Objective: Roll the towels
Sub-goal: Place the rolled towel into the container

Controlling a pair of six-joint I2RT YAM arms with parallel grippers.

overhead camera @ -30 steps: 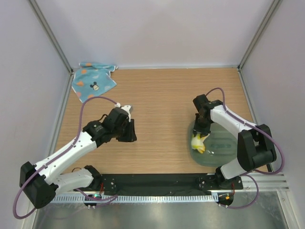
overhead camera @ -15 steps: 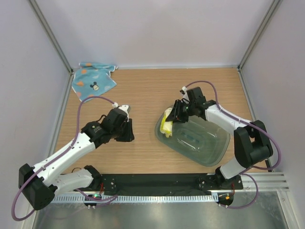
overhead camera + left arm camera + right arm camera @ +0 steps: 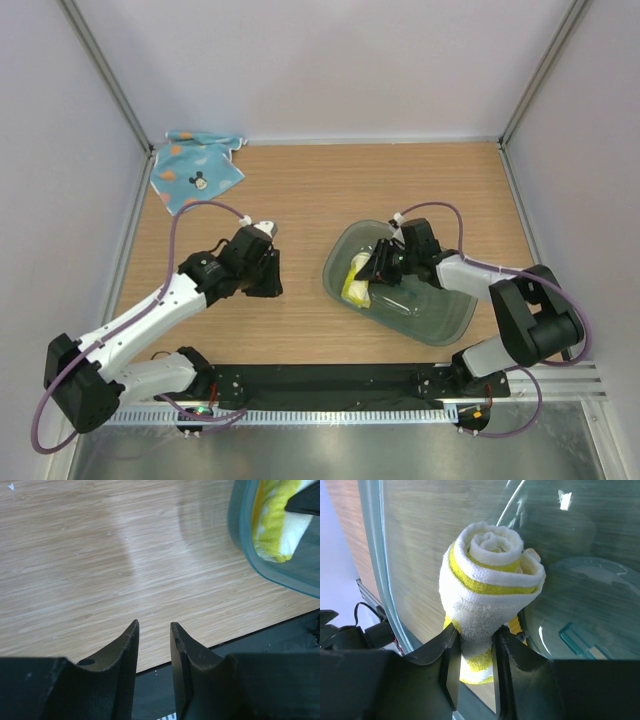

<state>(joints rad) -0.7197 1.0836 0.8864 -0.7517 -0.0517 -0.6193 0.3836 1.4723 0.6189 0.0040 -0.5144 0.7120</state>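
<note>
My right gripper (image 3: pixel 375 270) is shut on the rolled yellow and white towel (image 3: pixel 356 279), holding it inside the clear bluish tub (image 3: pixel 440 320) near its left wall. In the right wrist view the roll (image 3: pixel 487 575) stands between my fingers (image 3: pixel 447 660), squeezed at its lower end. The light blue towel with the mouse face (image 3: pixel 195 172) lies crumpled and flat at the far left corner. My left gripper (image 3: pixel 270 275) is open and empty, well above bare wood left of the tub; its view shows the tub's rim (image 3: pixel 240 540) and the yellow towel (image 3: pixel 277 525).
The table's wooden top ends at grey walls on three sides. A black strip (image 3: pixel 330 380) runs along the near edge by the arm bases. The tub sits right of centre.
My right gripper has carried the yellow towel to the left. The tub has shifted slightly. The left arm has barely moved.
</note>
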